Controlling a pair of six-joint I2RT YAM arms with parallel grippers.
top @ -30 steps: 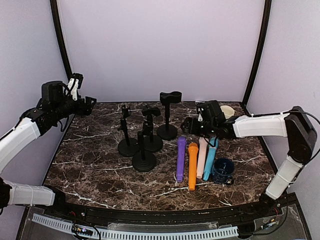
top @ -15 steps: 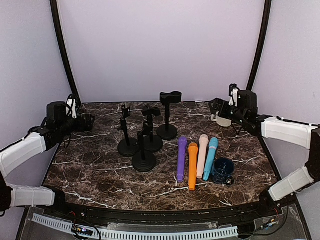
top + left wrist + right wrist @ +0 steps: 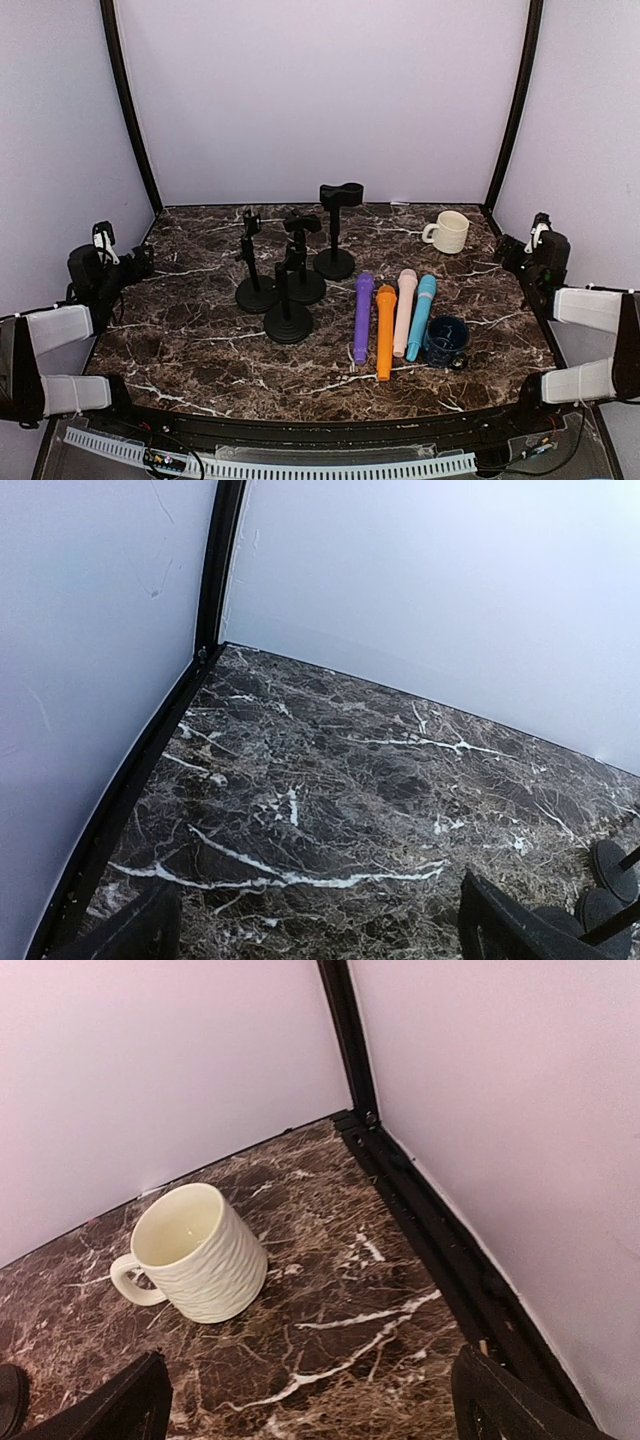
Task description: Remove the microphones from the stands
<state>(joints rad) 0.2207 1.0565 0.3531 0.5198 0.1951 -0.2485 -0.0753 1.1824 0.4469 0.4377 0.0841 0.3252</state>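
The left gripper (image 3: 138,262) and right gripper (image 3: 512,250) are seen spread wide and empty at opposite edges of the table (image 3: 200,350). In the wrist views only the dark fingers (image 3: 505,930) are shown, cut off by the frame. Four microphones (image 3: 386,330) are laid flat side by side, just right of the stands (image 3: 290,300). They are well apart from both grippers and nearer the right one.

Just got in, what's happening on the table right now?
Nothing is being handled. The left pincer and right pincer are open and empty at the side edges of the table. All four stands are bare, and the microphones lie side by side on the table next to a dark blue cup.
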